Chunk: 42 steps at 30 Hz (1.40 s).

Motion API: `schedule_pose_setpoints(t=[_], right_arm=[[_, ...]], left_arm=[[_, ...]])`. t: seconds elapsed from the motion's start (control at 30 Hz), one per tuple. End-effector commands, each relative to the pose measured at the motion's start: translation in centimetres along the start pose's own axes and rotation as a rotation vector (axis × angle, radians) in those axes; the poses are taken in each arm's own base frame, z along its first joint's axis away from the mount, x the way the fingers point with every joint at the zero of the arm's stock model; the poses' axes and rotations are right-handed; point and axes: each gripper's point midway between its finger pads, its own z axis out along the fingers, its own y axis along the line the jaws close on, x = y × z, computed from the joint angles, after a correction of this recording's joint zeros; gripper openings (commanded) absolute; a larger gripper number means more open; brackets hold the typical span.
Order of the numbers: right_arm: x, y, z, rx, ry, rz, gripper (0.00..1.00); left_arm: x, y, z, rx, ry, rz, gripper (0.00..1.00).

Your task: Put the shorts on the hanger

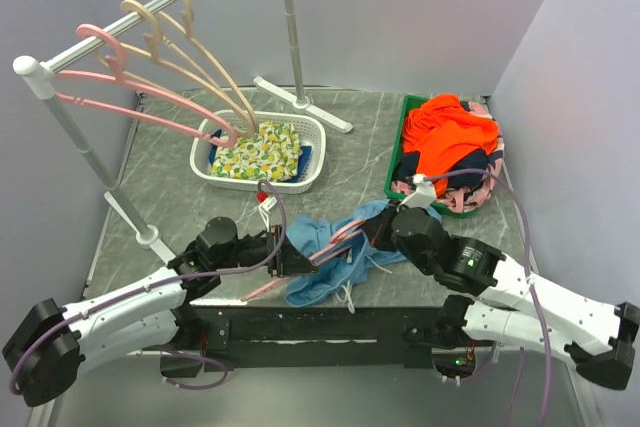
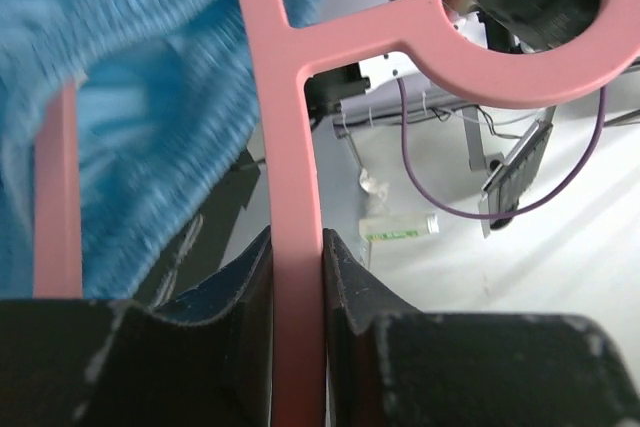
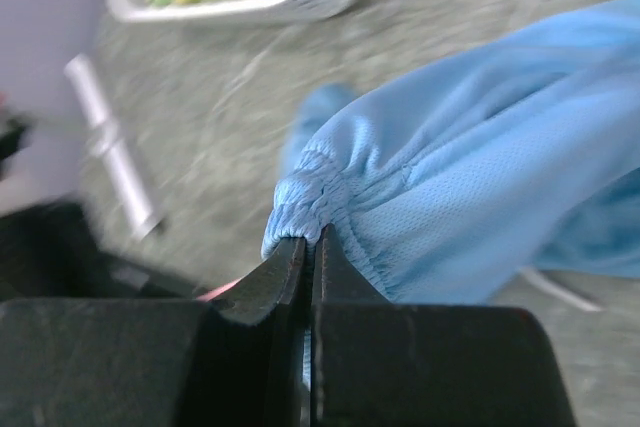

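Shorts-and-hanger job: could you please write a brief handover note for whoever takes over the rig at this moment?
Left gripper: shut on the pink hanger, clamped on a straight bar of it near the hook.
Right gripper: shut on the gathered waistband of the light blue shorts.
Where: both are at the near middle of the table, between the arms. The shorts partly trail on it, with the hanger against their cloth.
Done: both things are gripped and brought together.
Left: get the shorts onto the hanger. Whether any of it is inside the waistband yet, I cannot tell.
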Motion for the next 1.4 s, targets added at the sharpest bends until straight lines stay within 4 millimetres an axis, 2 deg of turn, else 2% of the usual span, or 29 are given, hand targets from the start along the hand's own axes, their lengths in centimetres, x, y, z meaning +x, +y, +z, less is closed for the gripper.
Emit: schedule_pose_setpoints(t=[0.0, 0.1, 0.27, 0.3, 0.33, 0.4, 0.43, 0.53, 0.6, 0.67, 0.73, 0.77, 0.83, 0.87, 0.9, 0.93, 0.97, 1.0, 1.03, 1.1, 1.2, 1.3, 1.37], right_arm=[[-0.4, 6.4, -2.2, -0.181, 0.034, 0.055, 0.0], [0.3, 8.2, -2.6, -0.204, 0.058, 0.036, 0.0], [2.4, 7.6, -1.3, -0.131, 0.121, 0.004, 0.01], [2.7, 7.5, -1.4, -0.131, 0.129, 0.004, 0.06], [2.7, 7.6, -1.5, -0.137, 0.133, 0.01, 0.18], [2.8, 7.4, -1.7, -0.137, 0.138, 0.01, 0.32], [2.7, 7.4, -1.8, -0.137, 0.134, 0.012, 0.49], [1.9, 7.9, -2.5, -0.15, 0.13, 0.015, 0.72], [1.6, 8.7, -2.8, -0.163, 0.145, 0.014, 0.75], [0.6, 7.5, -3.0, -0.07, 0.137, 0.075, 0.82], [-0.1, 6.7, -3.4, -0.047, 0.168, 0.139, 0.79], [-1.9, 5.4, -2.4, -0.025, 0.132, 0.19, 0.77], [-3.4, 5.3, -3.0, -0.079, 0.132, 0.237, 0.75], [-4.9, 4.6, -2.8, -0.067, 0.097, 0.254, 0.75], [-5.5, 4.4, -2.5, -0.053, 0.097, 0.261, 0.75], [-6.5, 5.0, -2.7, -0.062, 0.09, 0.266, 0.75], [-6.8, 5.1, -2.6, -0.059, 0.1, 0.261, 0.75], [-7.0, 4.7, -1.6, -0.023, 0.102, 0.262, 0.75], [-7.9, 5.1, -1.4, -0.019, 0.091, 0.266, 0.76], [-7.8, 5.5, -0.4, -0.014, 0.134, 0.256, 0.75], [-7.9, 6.0, -0.3, -0.025, 0.147, 0.258, 0.76], [-8.5, 4.5, 0.1, 0.019, 0.116, 0.303, 0.77], [-9.6, 2.8, 0.7, 0.081, 0.087, 0.311, 0.76]], left_arm=[[-3.5, -3.7, -0.1, 0.15, -0.204, 0.147, 0.01], [-3.4, -3.8, -0.3, 0.185, -0.235, 0.153, 0.01], [-3.4, -4.4, -2.4, 0.251, -0.356, 0.196, 0.01], [-3.5, -4.4, -2.7, 0.25, -0.376, 0.22, 0.01], [-3.8, -4.5, -3.5, 0.253, -0.427, 0.234, 0.01], [-3.8, -4.3, -4.0, 0.25, -0.453, 0.269, 0.01], [-3.9, -5.0, -4.4, 0.265, -0.467, 0.295, 0.01], [-3.8, -4.9, -4.7, 0.258, -0.475, 0.347, 0.01], [-3.8, -5.2, -4.8, 0.273, -0.484, 0.38, 0.01], [-3.6, -4.8, -4.4, 0.264, -0.468, 0.396, 0.01], [-3.6, -4.6, -4.3, 0.263, -0.472, 0.402, 0.01], [-3.7, -4.4, -4.4, 0.257, -0.48, 0.404, 0.01], [-3.7, -4.0, -4.3, 0.246, -0.479, 0.411, 0.01], [-3.6, -3.9, -4.2, 0.24, -0.476, 0.419, 0.01], [-3.7, -3.9, -4.1, 0.235, -0.475, 0.425, 0.01], [-3.6, -3.6, -3.9, 0.22, -0.464, 0.421, 0.01], [-3.7, -3.5, -3.9, 0.213, -0.463, 0.434, 0.01], [-3.6, -3.6, -3.9, 0.212, -0.461, 0.439, 0.01], [-3.7, -3.3, -3.8, 0.198, -0.459, 0.441, 0.01], [-3.9, -3.2, -3.7, 0.181, -0.462, 0.454, 0.01], [-3.9, -3.2, -3.4, 0.175, -0.449, 0.463, 0.01], [-3.8, -3.3, -3.3, 0.174, -0.434, 0.479, 0.01], [-3.7, -3.1, -3.2, 0.166, -0.427, 0.492, 0.01]])
